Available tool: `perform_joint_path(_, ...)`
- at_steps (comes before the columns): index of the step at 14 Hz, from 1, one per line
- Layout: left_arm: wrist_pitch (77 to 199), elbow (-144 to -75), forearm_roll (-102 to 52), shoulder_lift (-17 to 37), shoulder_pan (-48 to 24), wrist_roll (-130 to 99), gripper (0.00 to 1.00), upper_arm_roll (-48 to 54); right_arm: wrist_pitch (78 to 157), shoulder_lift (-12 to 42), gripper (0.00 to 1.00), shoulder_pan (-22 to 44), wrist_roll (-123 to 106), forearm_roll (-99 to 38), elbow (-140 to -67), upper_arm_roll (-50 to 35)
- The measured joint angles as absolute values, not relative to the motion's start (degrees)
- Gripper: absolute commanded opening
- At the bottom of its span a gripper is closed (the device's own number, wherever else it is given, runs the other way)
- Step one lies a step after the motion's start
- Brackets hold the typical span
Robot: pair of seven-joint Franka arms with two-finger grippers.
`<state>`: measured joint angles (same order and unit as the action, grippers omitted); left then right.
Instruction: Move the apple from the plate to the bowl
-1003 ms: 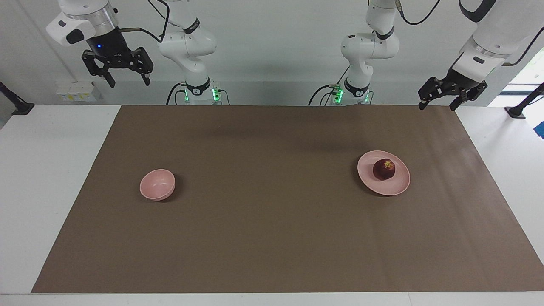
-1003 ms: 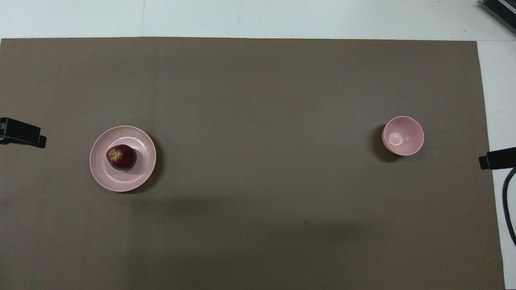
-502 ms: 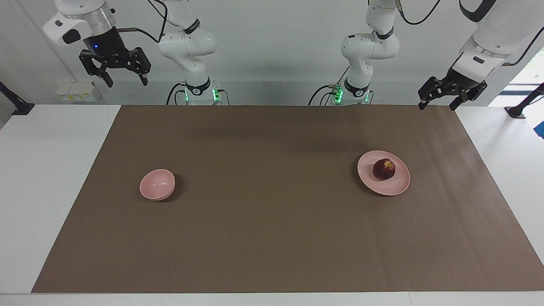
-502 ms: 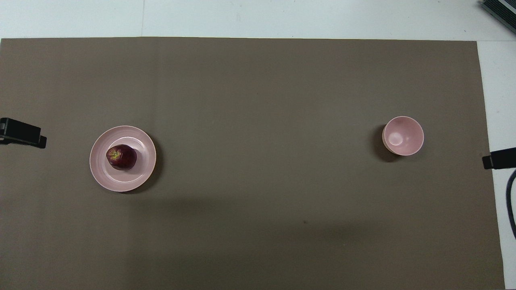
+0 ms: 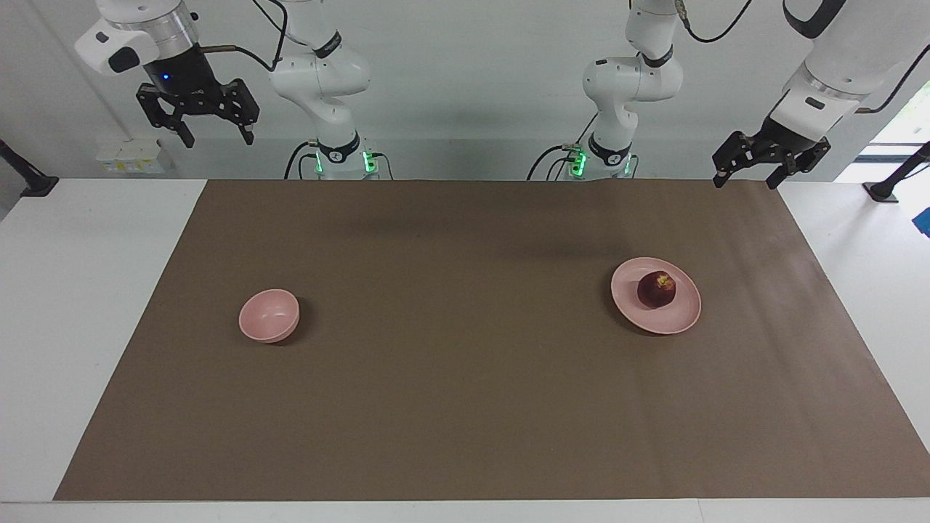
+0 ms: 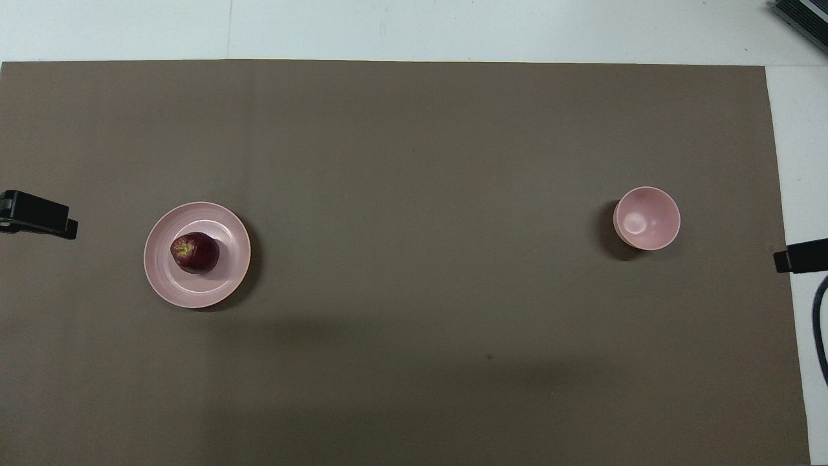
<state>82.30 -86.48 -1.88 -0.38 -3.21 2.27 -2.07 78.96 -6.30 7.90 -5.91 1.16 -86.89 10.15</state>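
- The left gripper [image 5: 747,178] hangs in the air by the middle of the brown mat's [image 5: 465,407] side at the left arm's end; it points straight down and its fingers are spread apart.
- The right gripper [image 5: 216,136] is held high, by the middle of the mat's side at the right arm's end, pointing down with its fingers wide apart and nothing between them.

Dark red apple [image 5: 657,289], yellowish stem patch; pale pink plate [image 5: 679,316]; pale pink bowl [image 5: 269,315]; brown mat [image 5: 465,378].
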Motion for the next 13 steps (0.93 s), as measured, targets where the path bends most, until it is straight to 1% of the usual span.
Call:
perform_joint_path(5,82.9,-90.8,-1.9,-1.7,-3.2,2.3,1.00,-2.0,79.0,-6.3,1.00,7.9,-5.9,1.2,-86.9,10.1)
perform_joint_path(10,93.7,-97.3,-1.9,-1.7,-3.2,2.2,1.00,-2.1,79.0,-6.3,1.00,7.9,-5.9,1.2,-86.9,10.1)
perform_joint_path(13,95.6,-99.5,-1.9,-1.8,-3.1,2.2,1.00,-2.4,79.0,-6.3,1.00,7.9,-5.9,1.2,-86.9,10.1)
